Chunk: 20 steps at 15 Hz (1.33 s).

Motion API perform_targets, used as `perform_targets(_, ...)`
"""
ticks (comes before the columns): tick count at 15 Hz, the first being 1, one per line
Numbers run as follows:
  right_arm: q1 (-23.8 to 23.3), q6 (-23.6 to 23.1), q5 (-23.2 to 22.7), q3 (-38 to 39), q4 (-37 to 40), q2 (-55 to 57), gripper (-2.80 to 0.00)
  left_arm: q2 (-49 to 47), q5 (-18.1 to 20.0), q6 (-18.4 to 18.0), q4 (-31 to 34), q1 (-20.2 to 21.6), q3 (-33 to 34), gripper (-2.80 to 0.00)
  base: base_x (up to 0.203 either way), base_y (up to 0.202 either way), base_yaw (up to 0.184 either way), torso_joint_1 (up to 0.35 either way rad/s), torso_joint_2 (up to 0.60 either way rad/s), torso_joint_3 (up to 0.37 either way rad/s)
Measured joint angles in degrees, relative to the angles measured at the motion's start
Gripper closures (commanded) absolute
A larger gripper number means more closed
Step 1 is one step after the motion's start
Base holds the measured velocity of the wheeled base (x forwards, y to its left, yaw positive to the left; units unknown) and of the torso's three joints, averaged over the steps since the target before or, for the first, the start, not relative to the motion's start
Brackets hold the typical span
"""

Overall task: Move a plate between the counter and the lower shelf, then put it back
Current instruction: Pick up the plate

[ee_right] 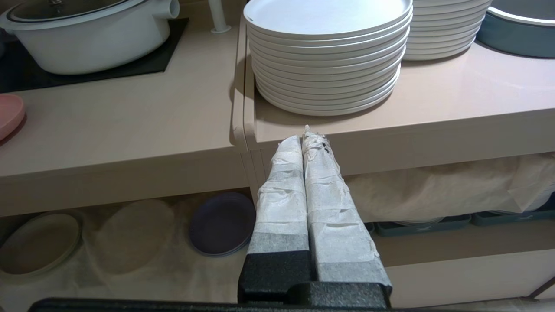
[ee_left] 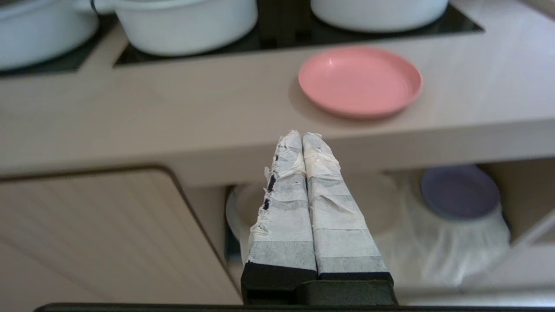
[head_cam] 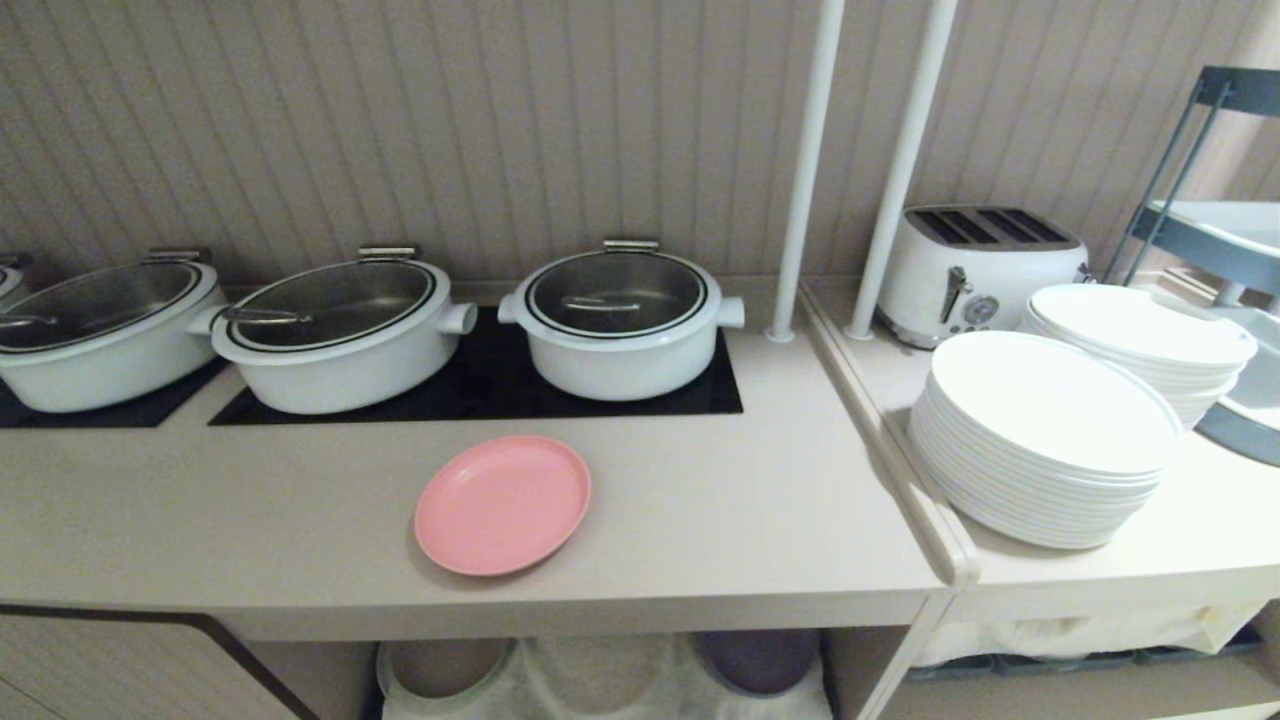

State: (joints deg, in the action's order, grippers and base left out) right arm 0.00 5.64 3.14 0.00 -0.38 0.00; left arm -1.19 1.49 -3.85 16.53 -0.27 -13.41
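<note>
While the plate (head_cam: pixel 502 504) lies near the counter's (head_cam: pixel 720 500) front edge, both grippers, left (ee_left: pixel 302 135) and right (ee_right: pixel 307 135), hang closed and empty.

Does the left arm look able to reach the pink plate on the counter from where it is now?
Probably yes. The pink plate lies alone near the front edge of the counter, with nothing on it. The left gripper, shut, sits in front of that edge and lower, so it must rise and open first.
</note>
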Motion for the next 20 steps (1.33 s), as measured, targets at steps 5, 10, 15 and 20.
perform_targets(5, 0.0, 0.0, 0.0, 0.0, 0.0, 0.0, 0.0, -10.4, -0.6, 0.0, 3.9, 0.0, -7.2, 0.0, 0.0, 0.0, 0.0, 0.0, 0.0, 0.0)
perform_targets(10, 0.0, 0.0, 0.0, 0.0, 0.0, 0.0, 0.0, -28.6, -0.8, 0.4, 10.3, 0.0, -20.2, 0.0, 0.0, 0.0, 0.0, 0.0, 0.0, 0.0)
perform_targets(15, 0.0, 0.0, 0.0, 0.0, 0.0, 0.0, 0.0, -46.6, -0.5, 2.4, 17.9, 0.0, -32.9, 0.0, 0.0, 0.0, 0.0, 0.0, 0.0, 0.0)
perform_targets(20, 0.0, 0.0, 0.0, 0.0, 0.0, 0.0, 0.0, -59.1, 0.5, 3.6, 27.5, -0.9, -42.5, 0.0, 0.0, 0.0, 0.0, 0.0, 0.0, 0.0)
